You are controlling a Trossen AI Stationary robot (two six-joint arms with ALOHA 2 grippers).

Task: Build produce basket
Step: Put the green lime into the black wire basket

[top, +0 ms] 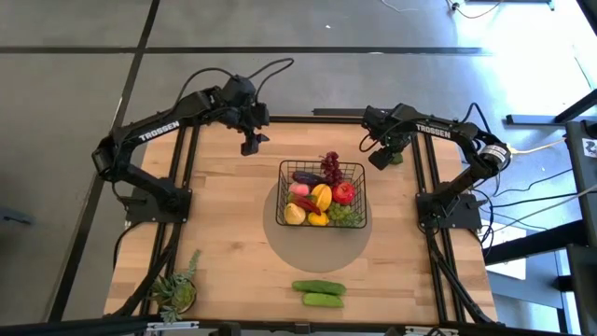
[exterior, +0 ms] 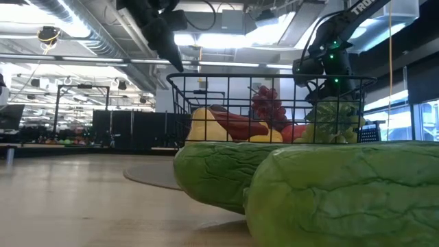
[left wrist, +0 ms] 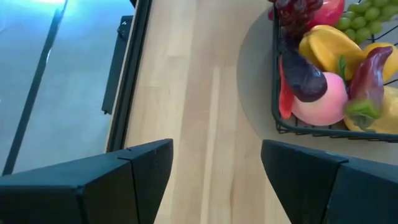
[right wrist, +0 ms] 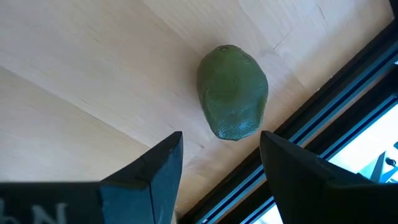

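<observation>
Hovering my right gripper (right wrist: pixel 217 162) over the lime (right wrist: pixel 232 92) near the counter's (top: pixel 233 224) far right edge, I see its fingers half open, empty, touching nothing; the lime lies between them in the wrist view, beside the dark frame rail. I judge it light, stiff and smooth, likely to roll, so I would take it across its short middle. The left gripper (left wrist: pixel 214 168) waits over bare counter left of the basket (top: pixel 322 168), part open and holding nothing. The basket sits mid-counter on a grey mat (top: pixel 322 238), already holding grapes, a peach, an eggplant and more; two cucumbers (top: pixel 319 292) lie apart at the near edge.
</observation>
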